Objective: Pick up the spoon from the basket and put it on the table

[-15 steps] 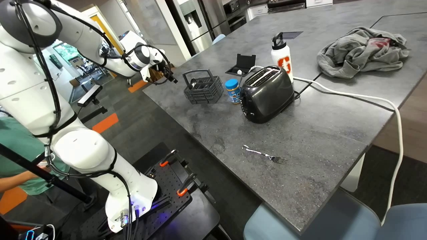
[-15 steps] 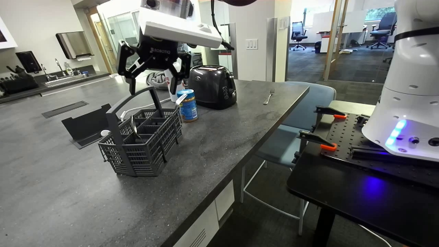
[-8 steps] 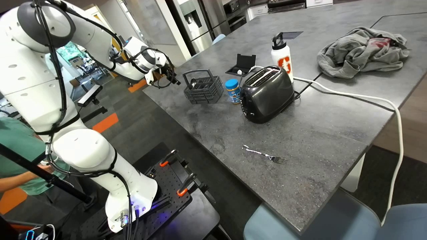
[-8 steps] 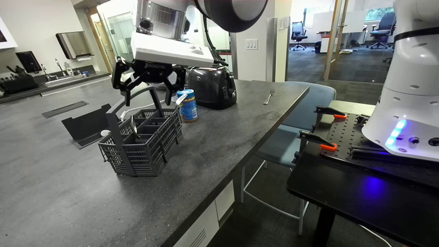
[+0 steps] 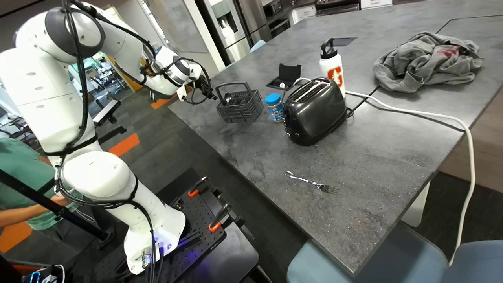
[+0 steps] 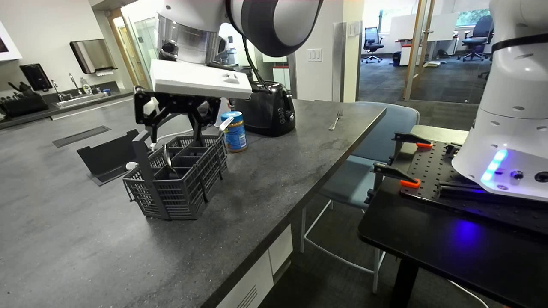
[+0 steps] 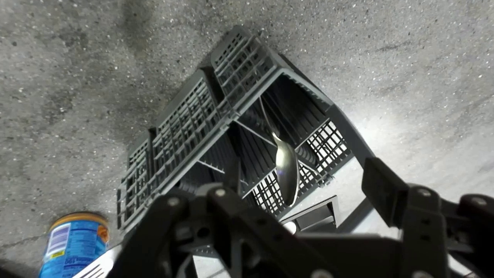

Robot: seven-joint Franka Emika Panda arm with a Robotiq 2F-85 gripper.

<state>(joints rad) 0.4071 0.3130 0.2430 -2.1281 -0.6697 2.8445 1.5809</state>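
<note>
The silvery spoon [image 7: 286, 170] stands bowl-up in a compartment of the dark grey mesh basket [image 7: 181, 119], its handle down inside. The spoon [image 6: 167, 159] and basket [image 6: 175, 199] also show in an exterior view. The basket [image 5: 243, 112] stands on the dark grey table [image 5: 373, 165], its arched handle raised. My gripper [image 6: 175, 140] is open and empty, just above the basket by its handle. In the wrist view, my gripper [image 7: 307, 179] has its fingertips on either side of the spoon's bowl, which appears farther down; no contact shows. The handle's top is hidden behind the gripper.
A blue-lidded jar [image 6: 235, 134] stands beside the basket, with a pale utensil end [image 6: 226, 124] in front of it. The black toaster [image 5: 314, 114], a white bottle [image 5: 333, 70] and an open table hatch [image 5: 289, 72] are nearby. A fork [image 5: 312, 182] lies on the table.
My gripper has come down steadily toward the basket, with a slight shift to the left in an exterior view. It stays open. The spoon and basket have not moved.
</note>
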